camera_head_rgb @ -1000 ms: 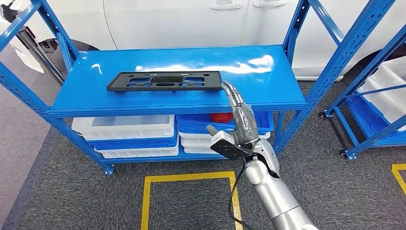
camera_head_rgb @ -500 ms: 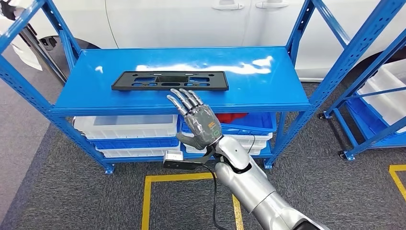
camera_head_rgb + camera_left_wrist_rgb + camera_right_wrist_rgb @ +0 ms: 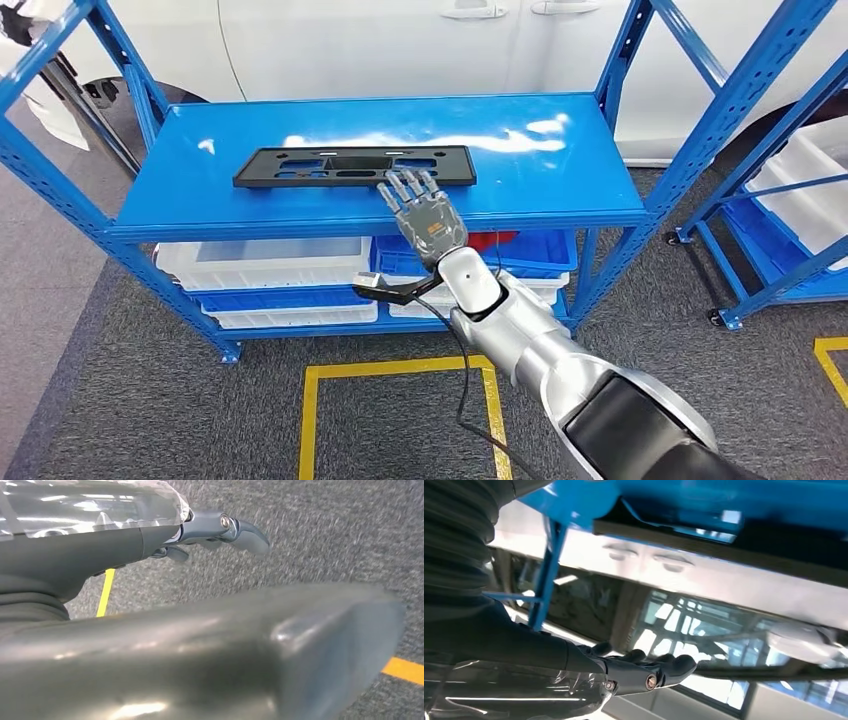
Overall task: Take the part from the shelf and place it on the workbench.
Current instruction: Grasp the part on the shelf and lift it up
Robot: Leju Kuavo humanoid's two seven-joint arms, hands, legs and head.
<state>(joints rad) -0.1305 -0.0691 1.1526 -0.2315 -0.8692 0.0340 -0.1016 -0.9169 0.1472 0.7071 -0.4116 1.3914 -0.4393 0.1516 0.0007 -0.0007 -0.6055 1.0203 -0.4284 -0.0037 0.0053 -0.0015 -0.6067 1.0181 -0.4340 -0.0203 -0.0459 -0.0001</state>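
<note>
A: Where is the part (image 3: 354, 165) just now?

B: Lying flat on the top board of the blue shelf (image 3: 560, 190), a long black plate with slots cut through it, set lengthwise, left of the middle and well back from the near edge.

A: And the right hand (image 3: 424, 213)?

B: Raised in front of the shelf with its back toward the head camera, fingers straight and a little apart, pointing up and away. Its fingertips (image 3: 405, 185) overlap the near edge of the part toward its right end. Whether they touch it or hover just over it, I cannot tell. Nothing is held; the hand is spread and empty.

A: Does the wrist camera help?

B: Not much. It shows the dark fingers (image 3: 664, 667) stretched out side by side, with a blue edge and a dark strip beyond them, all blurred.

A: The left hand (image 3: 220, 530)?

B: It hangs over grey carpet crossed by yellow floor tape (image 3: 404, 670). A few fingers show, gently bent, with nothing in them; the thick grey thumb blocks much of the view, so I cannot tell how far that hand is closed.

A: Anything else around?

B: White bins (image 3: 265, 265) and blue bins (image 3: 545, 255) on the lower shelf levels, one holding something red (image 3: 495, 240). A white car (image 3: 400, 45) stands behind the shelf, and a second blue rack (image 3: 780, 200) stands to the right.
</note>
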